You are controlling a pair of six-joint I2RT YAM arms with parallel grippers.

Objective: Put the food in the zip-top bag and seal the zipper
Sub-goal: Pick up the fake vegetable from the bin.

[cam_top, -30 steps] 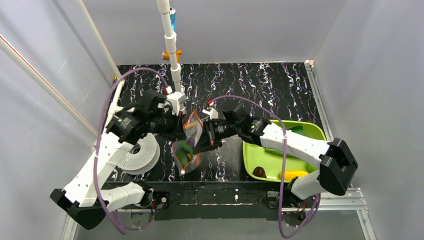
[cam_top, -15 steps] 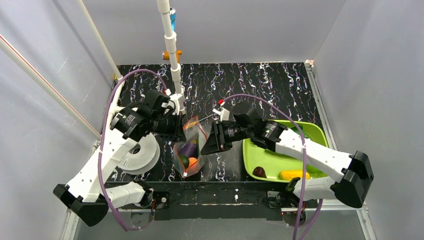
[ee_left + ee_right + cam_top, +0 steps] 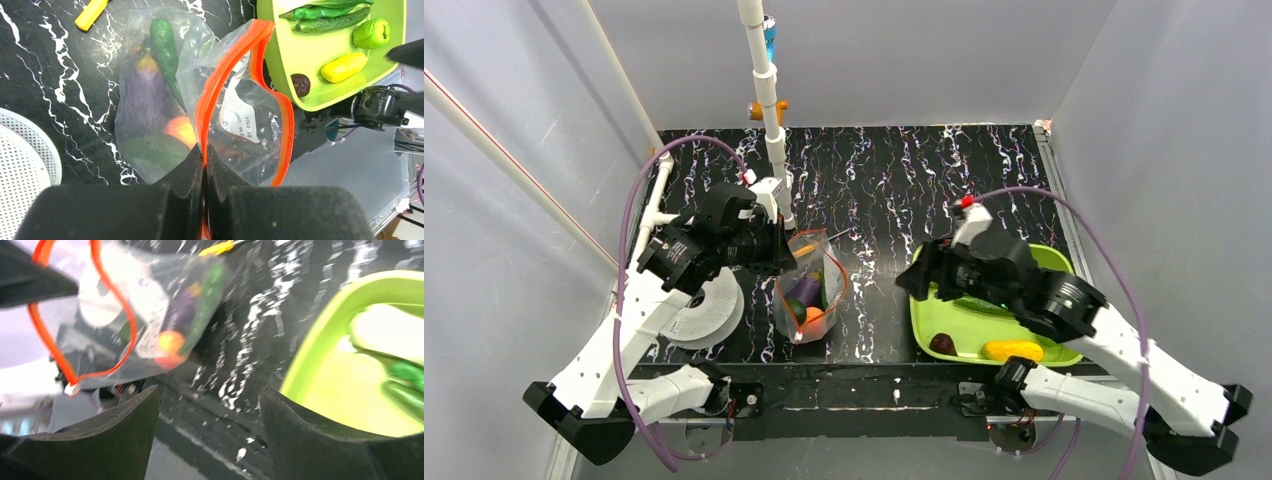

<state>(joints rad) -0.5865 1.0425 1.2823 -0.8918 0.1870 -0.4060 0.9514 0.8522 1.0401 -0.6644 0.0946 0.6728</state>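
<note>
Black marble-look bench with white squiggly veins, pale grey walls on three sides. From the top view the zip-top bag sits at about 8 o'clock from the middle of the bench. A lime green tray is over at 4 o'clock. A white ribbed spool is just beside the bag at its 9 o'clock, and a white pipe stands up at around 11.

Left fingers are pressed tight together on the bag's mouth edge, right on the red-orange zipper. The zipper isn't sealed: the two strips bow apart into an open loop. Inside the bag you can see a purple eggplant, a long green veg lying along it, and an orange-pink peach close to the fingers. There's a white label on the clear plastic, with writing too small to read properly. Can't tell if the bag's bottom rests on the bench or hangs just off it.

Right fingers are spread wide with nothing between them. They're over the tray's 9 o'clock rim, apart from the bag. The right wrist view is pretty blurry.

On the tray there's a cucumber and a bright green round one. The yellow piece is at the tray's 6 o'clock edge, and a dark plum is at its 7. A small yellow stick lies on the bench at roughly the bag's 12 o'clock.
</note>
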